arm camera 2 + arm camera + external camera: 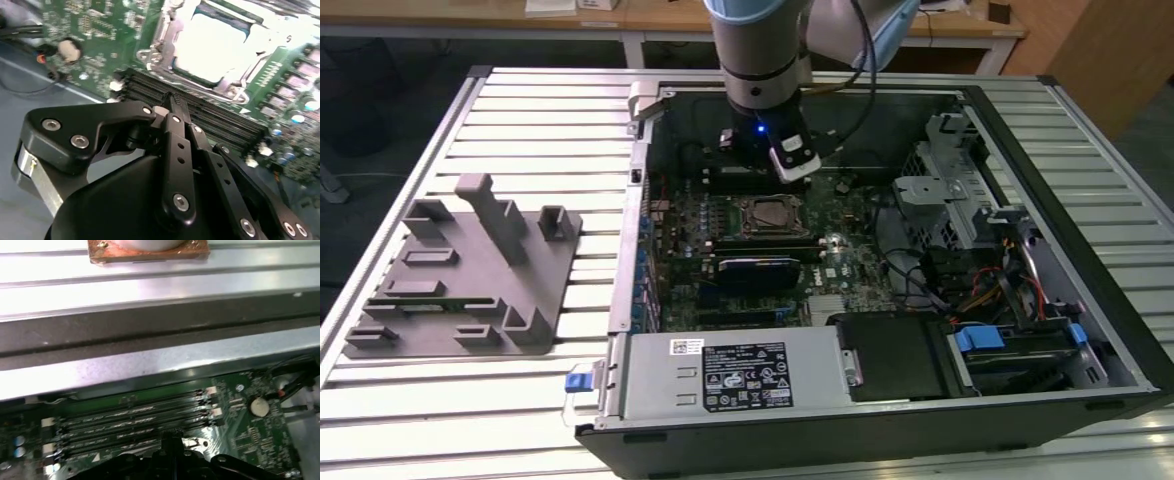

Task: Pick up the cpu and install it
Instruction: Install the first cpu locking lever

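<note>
Exterior view: hanging down into the open computer case from above, with the pincer hovering low over the motherboard, toward the case's far wall. Lying on the ribbed metal surface, with the case occupying the exterior view's right and middle. Sitting apart on that surface, at the exterior view's left, as a grey fixture block.

Second wrist view: pressing the black fingers together at the tip, with nothing pinched between them. Pointing at the rows of dark memory slots, the tip hanging just above them without clearly touching. Resting just beyond those slots, the cpu showing its bright silvery top, seated flat inside the metal-framed socket on the green board. Appearing in the exterior view as well, the cpu lying in the middle of the board, near the pincer but apart from it.

First wrist view: showing the pincer tip over the same memory slots, with a round coin battery off to one side and the case's metal wall behind.
</note>
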Robot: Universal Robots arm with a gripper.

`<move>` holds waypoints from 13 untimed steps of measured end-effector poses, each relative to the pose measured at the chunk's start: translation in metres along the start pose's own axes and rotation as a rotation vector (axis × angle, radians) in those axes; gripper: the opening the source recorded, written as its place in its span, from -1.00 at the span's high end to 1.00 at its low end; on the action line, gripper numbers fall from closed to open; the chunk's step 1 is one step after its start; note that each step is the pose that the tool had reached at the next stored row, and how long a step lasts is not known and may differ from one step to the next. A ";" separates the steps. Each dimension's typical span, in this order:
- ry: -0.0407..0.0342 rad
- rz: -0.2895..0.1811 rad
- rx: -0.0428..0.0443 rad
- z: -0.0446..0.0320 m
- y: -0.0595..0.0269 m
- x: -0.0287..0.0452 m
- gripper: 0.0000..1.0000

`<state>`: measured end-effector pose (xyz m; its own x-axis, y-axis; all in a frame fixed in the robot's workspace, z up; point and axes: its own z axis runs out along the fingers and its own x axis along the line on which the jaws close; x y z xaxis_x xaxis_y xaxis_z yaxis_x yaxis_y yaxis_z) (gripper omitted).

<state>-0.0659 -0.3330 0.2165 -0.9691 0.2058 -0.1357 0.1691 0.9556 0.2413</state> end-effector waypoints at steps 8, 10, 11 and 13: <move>0.0576 0.007 0.0586 0.0010 0.0005 -0.0023 0.79; 0.0576 0.006 0.0599 0.0010 0.0005 -0.0024 0.79; 0.0571 0.006 0.0623 0.0011 0.0006 -0.0023 0.79; 0.0537 0.003 0.0802 0.0010 0.0008 -0.0023 0.79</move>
<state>-0.0633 -0.3325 0.2160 -0.9764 0.1995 -0.0828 0.1841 0.9692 0.1637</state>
